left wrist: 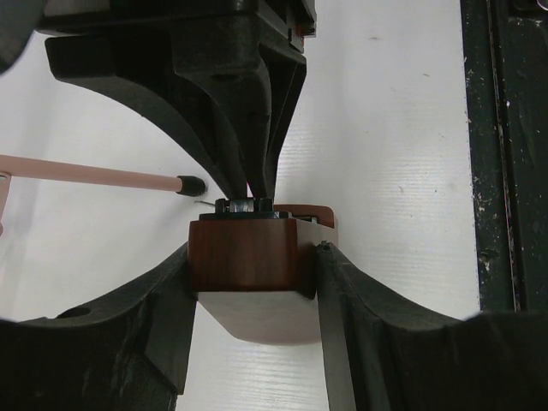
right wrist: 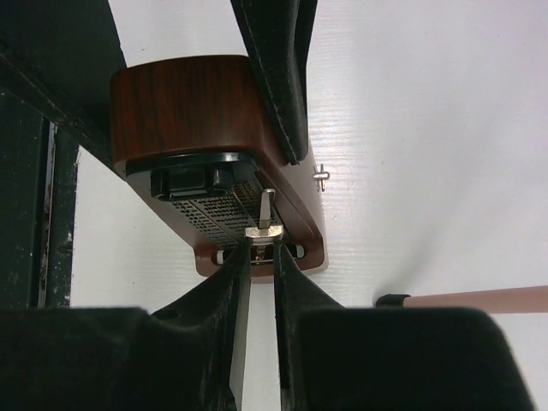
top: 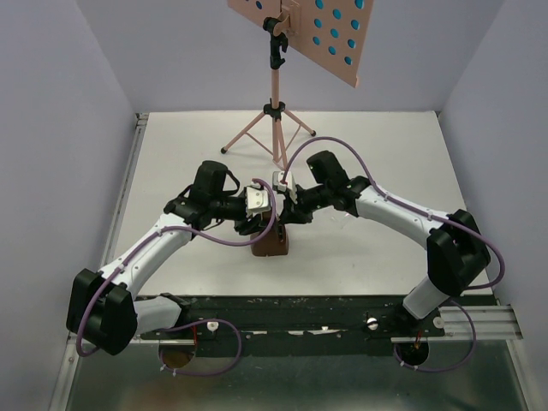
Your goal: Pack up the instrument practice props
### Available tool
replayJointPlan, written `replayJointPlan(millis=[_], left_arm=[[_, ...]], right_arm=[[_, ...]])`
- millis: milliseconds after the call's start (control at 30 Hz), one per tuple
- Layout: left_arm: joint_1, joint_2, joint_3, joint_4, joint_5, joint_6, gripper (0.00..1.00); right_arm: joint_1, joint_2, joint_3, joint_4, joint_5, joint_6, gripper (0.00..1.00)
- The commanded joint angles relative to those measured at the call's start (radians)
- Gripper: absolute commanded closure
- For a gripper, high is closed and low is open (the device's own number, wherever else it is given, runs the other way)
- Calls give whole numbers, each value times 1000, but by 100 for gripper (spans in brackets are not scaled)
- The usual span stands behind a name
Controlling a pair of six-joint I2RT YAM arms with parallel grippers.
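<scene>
I've got the metronome [top: 272, 245] mid-width on the table [top: 385, 154], closer to the near edge than the far one. The music stand [top: 276, 103] is upright behind it at the far edge, w/ one stand foot [left wrist: 190, 182] just beside the metronome.

My left gripper [left wrist: 253, 257] is clenched on the wood body, one finger on each side wall. I read that as a brace: the thing looks light & would prob slide or tip if only one arm worked on it.

My right gripper [right wrist: 261, 244] comes in from the opposite side, jaws nearly together, tips pinched on the small metal pendulum [right wrist: 265, 224] on the open front face. No cover on it that I can see, so my guess is the rod needs parking before a cover goes on. The narrow pinch makes sense: the rod is thin & likely bends easily, so gentle moves only.

Blue shows thru the holes in the stand's desk [top: 325, 30]. Prob the sheets on its other face, can't confirm.

A tiny metal winding key sticks out of the metronome's side.
</scene>
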State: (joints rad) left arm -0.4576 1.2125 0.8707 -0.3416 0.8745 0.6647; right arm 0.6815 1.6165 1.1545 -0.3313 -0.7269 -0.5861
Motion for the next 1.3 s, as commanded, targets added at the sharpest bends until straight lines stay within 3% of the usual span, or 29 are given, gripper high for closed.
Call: replayJointPlan(millis=[0,200,667,867,967,1000,1067,1167,1267], left_arm=[[-18,-16,-35,45,-26,3,100],[-19,-19,-44,79,-54,-16,100],[-19,-28,-73,194,-109,-37,100],[-19,-27,-76,231,-118,-57,100],[-18,-28,-76,242,-120,-62,99],[-19,-30,-73,239,-118,-62,95],[-18,-33,-70,230,-115,-62,77],[-18,-36,-70,223,-111,-65,50],[-18,-41,-82,239,-115,-73,32]], right_arm=[[23,22,31,49,-25,17,78],[38,25,44,44,-37,3,78],[44,-44,8,-98,-121,-434,76],[44,-56,-15,-57,-83,-416,71],[32,-72,-42,21,-14,-280,59],[23,-79,-56,50,10,-230,54],[0,-104,-91,80,64,-146,46],[-48,-161,-134,80,110,-37,37],[-82,-226,-165,37,148,55,31]])
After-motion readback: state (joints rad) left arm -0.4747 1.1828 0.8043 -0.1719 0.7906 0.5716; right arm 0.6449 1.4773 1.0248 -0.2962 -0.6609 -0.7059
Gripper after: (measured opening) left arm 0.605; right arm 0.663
